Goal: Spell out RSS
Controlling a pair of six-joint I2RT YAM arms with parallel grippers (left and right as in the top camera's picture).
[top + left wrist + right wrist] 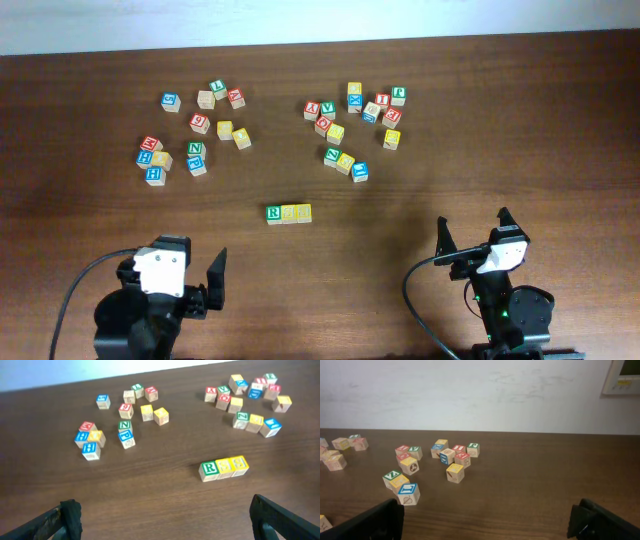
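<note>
Three cubes stand touching in a row at the table's middle: the green R cube (274,213) (208,468), then a yellow cube (289,213) (224,466) and a second yellow cube (304,212) (240,463). Their yellow letters are too faint to read. My left gripper (172,272) (167,520) sits near the front left, well short of the row, open with bare wood between its fingers. At the front right my right gripper (473,230) (487,520) is also open and holds nothing. The row does not show clearly in the right wrist view.
A loose group of lettered cubes (190,130) lies at the back left, among them a green N cube (195,149). Another group (355,120) (445,457) lies at the back middle. A pale wall (480,390) rises behind the table's far edge.
</note>
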